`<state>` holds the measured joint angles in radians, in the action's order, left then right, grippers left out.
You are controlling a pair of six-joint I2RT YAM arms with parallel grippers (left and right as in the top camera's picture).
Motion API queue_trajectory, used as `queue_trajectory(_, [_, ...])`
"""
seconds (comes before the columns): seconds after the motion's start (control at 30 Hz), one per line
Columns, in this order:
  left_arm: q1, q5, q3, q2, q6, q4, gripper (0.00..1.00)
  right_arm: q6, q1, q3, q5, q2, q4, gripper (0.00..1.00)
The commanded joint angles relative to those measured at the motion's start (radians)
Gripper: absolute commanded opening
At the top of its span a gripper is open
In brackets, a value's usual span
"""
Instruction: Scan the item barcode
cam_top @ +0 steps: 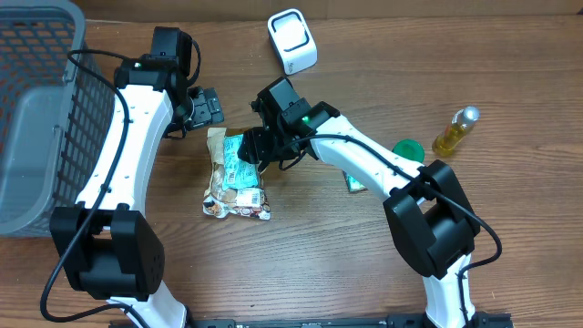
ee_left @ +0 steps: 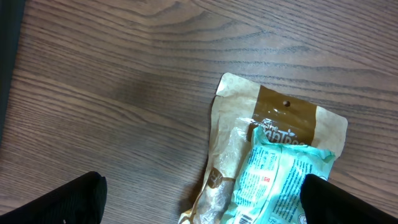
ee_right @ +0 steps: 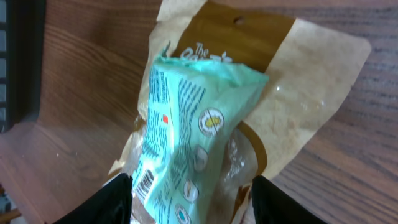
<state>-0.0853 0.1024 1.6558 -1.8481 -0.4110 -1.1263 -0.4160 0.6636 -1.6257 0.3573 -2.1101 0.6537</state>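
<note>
While the teal packet (cam_top: pixel 244 169) is lying on a brown pouch (cam_top: pixel 237 205) with its barcode (ee_right: pixel 144 183) showing — readable, probably, for the white scanner (cam_top: pixel 292 40) well apart — the right gripper (ee_right: pixel 193 202) is straddling it half-open, seemingly gripping nothing, and the left gripper (ee_left: pixel 208 202) is hovering wide open, empty.

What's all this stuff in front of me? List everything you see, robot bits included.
plastic basket: one, grey, far left
box-shaped device: one, white, top centre, possibly the scanner
snack packet: one, teal, centre, lying on the pouch
pouch: one, tan and brown, centre, under the packet
bottle: one, yellow, far right
round object: one, green, right of centre, partly behind the right arm
small pack: one, green, mostly hidden under the right arm
table: one, brown wood
left gripper: one, black, open, beside the pouch's top edge
right gripper: one, black, open, astride the packet
</note>
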Motion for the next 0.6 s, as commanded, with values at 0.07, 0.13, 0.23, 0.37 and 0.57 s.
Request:
queue_trajectory(0.07, [-0.009,0.009,0.013,0.014,0.015,0.002,0.99,-0.007,0.005,0.003,-0.032,0.020,-0.018,0.56])
queue_trajectory(0.13, [-0.009,0.009,0.013,0.013,0.015,0.002,0.99,-0.007,0.005,0.003,-0.035,0.019,-0.018,0.56])
queue_trajectory(0.23, [-0.009,0.009,0.013,0.014,0.015,0.002,0.99,-0.007,0.005,0.003,-0.035,0.019,-0.023,0.56])
queue_trajectory(0.37, [-0.009,0.009,0.013,0.013,0.015,0.002,1.00,-0.007,0.005,0.003,-0.035,0.017,-0.025,0.55])
queue_trajectory(0.57, [-0.009,0.009,0.013,0.014,0.015,0.002,1.00,-0.007,0.016,0.003,-0.035,-0.011,-0.039,0.53])
